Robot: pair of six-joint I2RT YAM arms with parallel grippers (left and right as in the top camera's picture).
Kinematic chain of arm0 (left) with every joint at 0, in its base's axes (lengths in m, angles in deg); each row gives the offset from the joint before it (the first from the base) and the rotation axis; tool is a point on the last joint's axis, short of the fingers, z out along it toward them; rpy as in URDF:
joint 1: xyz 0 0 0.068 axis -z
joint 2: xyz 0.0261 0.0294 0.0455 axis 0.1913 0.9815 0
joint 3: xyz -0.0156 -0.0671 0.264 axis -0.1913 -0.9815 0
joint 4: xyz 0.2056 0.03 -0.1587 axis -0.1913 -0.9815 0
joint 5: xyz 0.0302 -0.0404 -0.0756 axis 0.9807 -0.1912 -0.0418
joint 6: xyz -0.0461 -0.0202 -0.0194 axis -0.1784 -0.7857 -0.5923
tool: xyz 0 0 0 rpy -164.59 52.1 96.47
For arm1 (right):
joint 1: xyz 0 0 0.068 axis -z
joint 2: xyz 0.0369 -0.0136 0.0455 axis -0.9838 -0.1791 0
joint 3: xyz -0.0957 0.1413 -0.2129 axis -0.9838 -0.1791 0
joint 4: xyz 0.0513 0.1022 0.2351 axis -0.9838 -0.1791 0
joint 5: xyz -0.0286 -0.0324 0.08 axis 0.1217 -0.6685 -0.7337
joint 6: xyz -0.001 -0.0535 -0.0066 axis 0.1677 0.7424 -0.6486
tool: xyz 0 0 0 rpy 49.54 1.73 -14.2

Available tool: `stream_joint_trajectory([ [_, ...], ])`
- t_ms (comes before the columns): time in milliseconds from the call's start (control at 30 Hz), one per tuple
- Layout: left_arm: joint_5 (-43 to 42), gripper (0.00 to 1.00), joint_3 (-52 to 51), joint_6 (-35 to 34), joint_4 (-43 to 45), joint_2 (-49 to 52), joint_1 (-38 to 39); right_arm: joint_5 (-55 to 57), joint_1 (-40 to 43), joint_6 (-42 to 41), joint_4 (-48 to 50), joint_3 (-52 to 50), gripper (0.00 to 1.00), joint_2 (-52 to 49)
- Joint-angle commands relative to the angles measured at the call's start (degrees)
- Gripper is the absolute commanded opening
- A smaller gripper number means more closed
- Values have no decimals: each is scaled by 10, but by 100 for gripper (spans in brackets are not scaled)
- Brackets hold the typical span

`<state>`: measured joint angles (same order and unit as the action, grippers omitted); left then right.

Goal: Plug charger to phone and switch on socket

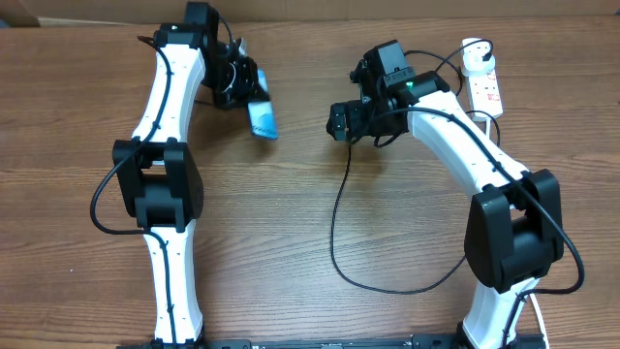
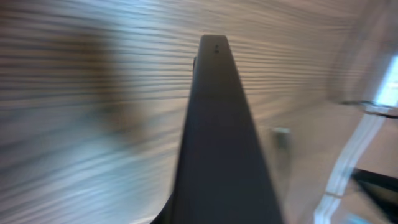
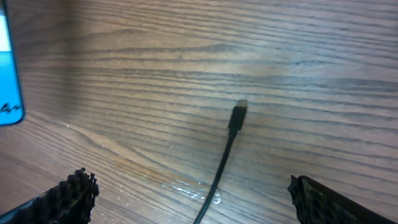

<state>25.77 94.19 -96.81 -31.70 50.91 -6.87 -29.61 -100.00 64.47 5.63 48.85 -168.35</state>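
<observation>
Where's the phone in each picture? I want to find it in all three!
Overhead: the phone is upper left of centre, tilted.
Left wrist: its dark edge runs up the middle, blurry.
Right wrist: its blue screen peeks in at the left edge.
Shared landmark: the wooden table.

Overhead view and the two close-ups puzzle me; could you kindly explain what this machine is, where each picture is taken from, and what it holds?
These are two robot arms, the left arm and the right arm, at a wooden table. The wide picture looks down from above; the other two come from a camera on each wrist. The left gripper holds the phone, seen edge-on and blurred in its wrist view. The right gripper is open above the charger tip, which lies on the wood. The socket lies beyond the right arm.
</observation>
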Motion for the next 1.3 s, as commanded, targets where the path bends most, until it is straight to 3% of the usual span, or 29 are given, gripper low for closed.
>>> stream_joint_trajectory([
  [0,130,4,4,42,-3,-17,9,0,-2,-15,0,9,100,6],
  [167,132,4,4,42,5,-17,11,21,-2,-72,-11,7,91,-16],
  [367,89,4,4,60,14,-17,11,-34,11,-81,-10,7,61,-62],
  [533,50,4,4,88,14,-17,10,-89,40,-70,0,7,52,-82],
  [800,-49,4,4,98,23,-17,-8,-174,57,-38,24,7,31,-108],
  [1267,-90,4,4,98,22,-17,-30,-196,59,-29,52,7,27,-153],
])
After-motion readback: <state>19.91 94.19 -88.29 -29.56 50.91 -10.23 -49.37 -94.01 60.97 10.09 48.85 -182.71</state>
